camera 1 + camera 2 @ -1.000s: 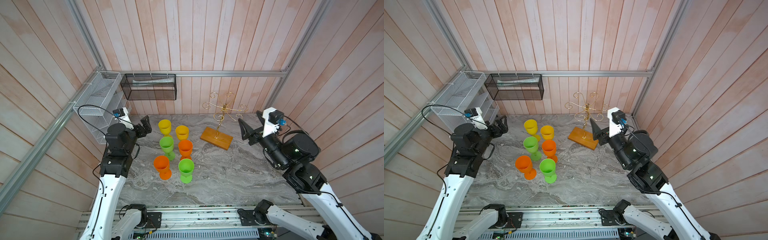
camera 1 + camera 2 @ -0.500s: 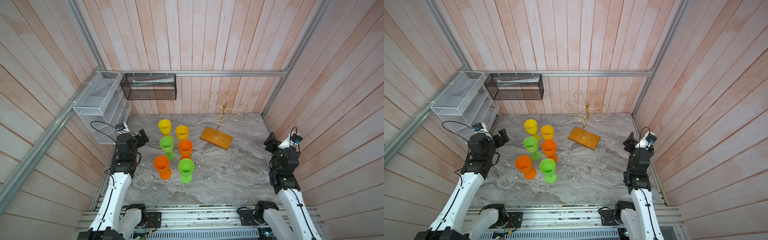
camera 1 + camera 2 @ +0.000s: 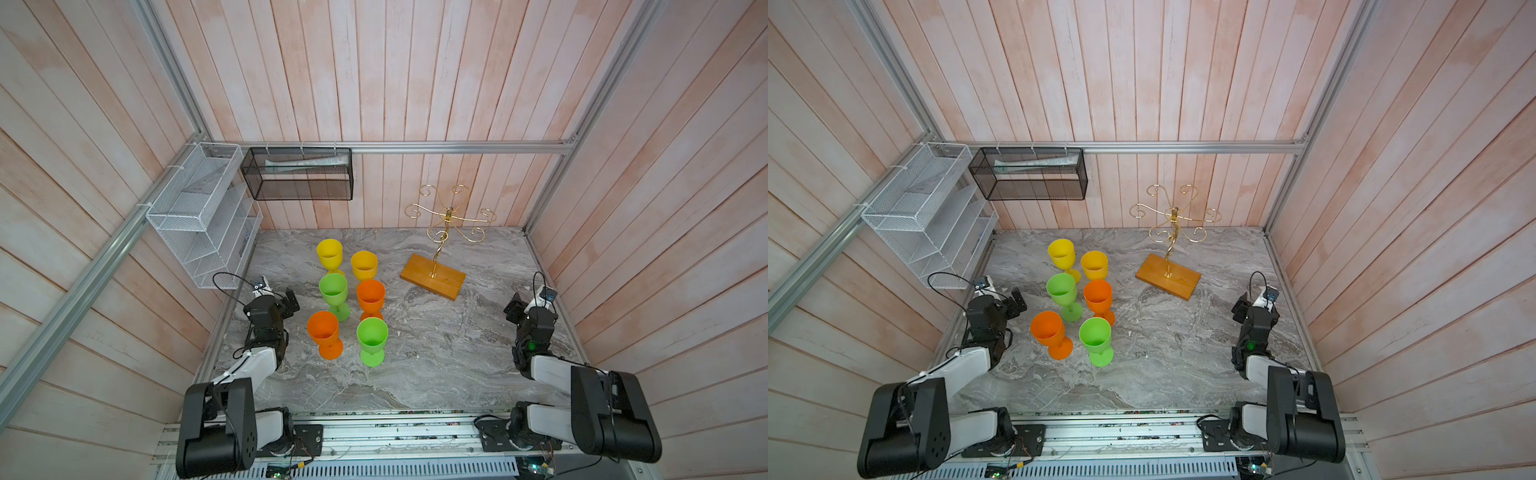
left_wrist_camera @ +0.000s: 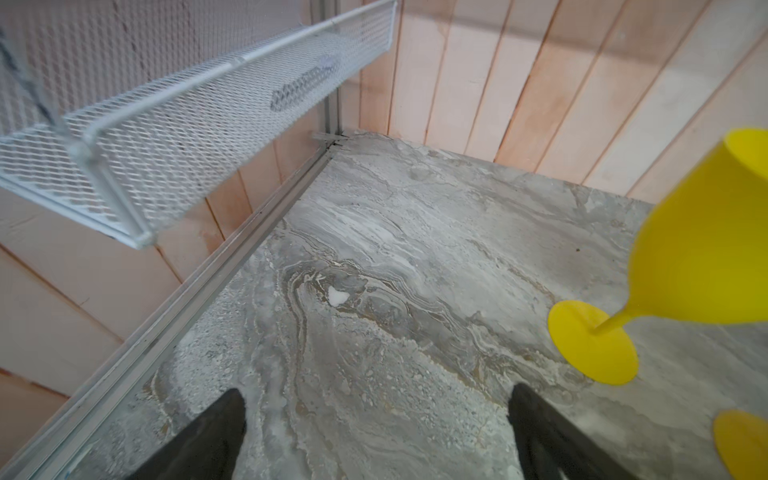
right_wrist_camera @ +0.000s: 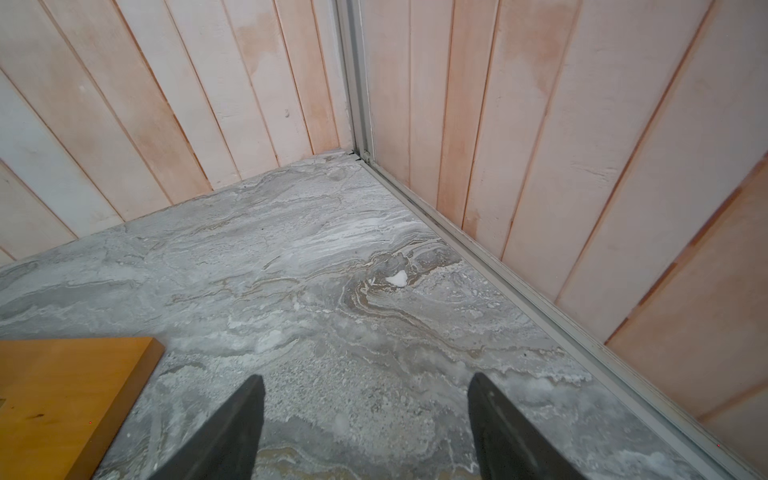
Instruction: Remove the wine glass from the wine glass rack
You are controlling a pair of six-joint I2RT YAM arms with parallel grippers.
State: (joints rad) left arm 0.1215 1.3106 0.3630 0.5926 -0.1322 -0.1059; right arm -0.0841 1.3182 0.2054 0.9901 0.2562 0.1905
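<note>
Pale plank walls are enclosing a grey marble counter [image 3: 436, 357]. The wine glass rack [image 3: 419, 272] is standing upright near the back edge, right of middle. Six wine glasses [image 3: 371, 296] are standing upright left of middle in two rows, running from the yellow wine glass [image 3: 329, 253] at the back to the green wine glass [image 3: 372, 336] nearest the front edge, all apart from the rack. The left gripper [image 3: 292, 300] is sitting by the left edge, fingers spread and grasping nothing. The right gripper [image 3: 512, 309] is sitting by the right edge, its fingers likewise parted around bare marble.
</note>
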